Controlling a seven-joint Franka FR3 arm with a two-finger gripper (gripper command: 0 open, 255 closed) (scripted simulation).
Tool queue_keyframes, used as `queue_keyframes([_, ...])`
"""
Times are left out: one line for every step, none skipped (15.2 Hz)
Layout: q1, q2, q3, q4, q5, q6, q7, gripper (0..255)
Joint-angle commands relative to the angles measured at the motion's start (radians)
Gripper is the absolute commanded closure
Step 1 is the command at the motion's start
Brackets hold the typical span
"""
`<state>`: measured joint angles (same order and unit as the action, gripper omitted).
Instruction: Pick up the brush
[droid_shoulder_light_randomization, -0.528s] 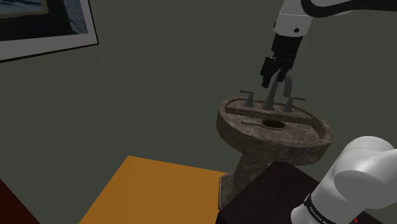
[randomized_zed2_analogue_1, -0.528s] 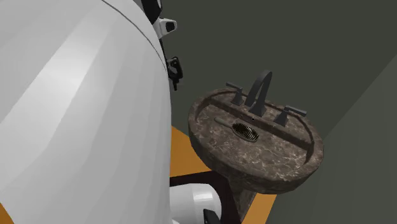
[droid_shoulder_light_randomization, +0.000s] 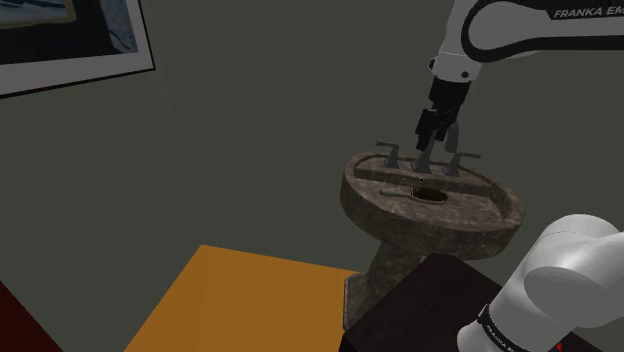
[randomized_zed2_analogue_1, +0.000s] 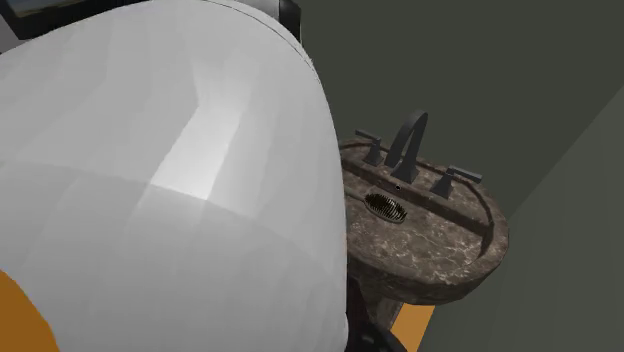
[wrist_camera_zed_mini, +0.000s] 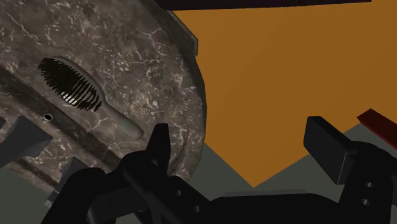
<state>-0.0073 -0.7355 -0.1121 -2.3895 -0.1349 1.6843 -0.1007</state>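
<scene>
The gripper (wrist_camera_zed_mini: 240, 139) is standing wide open in the wrist view. Its two black fingers are well apart with nothing between them but orange floor (wrist_camera_zed_mini: 273, 83), a patch of grey and the sink's edge, so it is gripping nothing. In the shoulder view the gripper (droid_shoulder_light_randomization: 431, 138) is hanging over the back of the mottled stone sink (droid_shoulder_light_randomization: 470, 225). There its dark fingers are merging with the dark faucet (droid_shoulder_light_randomization: 448, 160) behind them, making their gap hard to read. The brush (wrist_camera_zed_mini: 86, 102) is lying in the sink's bowl, off to one side of the fingers and apart from them. Its dark bristled head is facing up and its grey handle is blending into the stone. In the second exterior view the arm's white casing (randomized_zed2_analogue_1: 170, 190) is blocking the sink's (randomized_zed2_analogue_1: 440, 260) left side and part of the brush's (randomized_zed2_analogue_1: 386, 206) handle, leaving only the bristled head plain.
</scene>
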Motion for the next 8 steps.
queue_keyframes([-0.004, 0.010, -0.041, -0.032, -0.021, 0.043, -0.057, 0])
queue_keyframes([-0.007, 0.023, -0.064, -0.043, -0.032, 0.067, -0.086, 0])
queue_keyframes([-0.010, 0.038, -0.087, -0.053, -0.043, 0.090, -0.116, 0])
queue_keyframes([-0.012, 0.054, -0.110, -0.060, -0.053, 0.114, -0.145, 0])
queue_keyframes([-0.015, 0.072, -0.133, -0.067, -0.063, 0.139, -0.174, 0])
queue_keyframes([-0.016, 0.092, -0.156, -0.071, -0.071, 0.164, -0.204, 0])
queue_keyframes([-0.018, 0.114, -0.179, -0.074, -0.079, 0.189, -0.234, 0])
queue_keyframes([-0.018, 0.138, -0.202, -0.076, -0.086, 0.214, -0.264, 0])
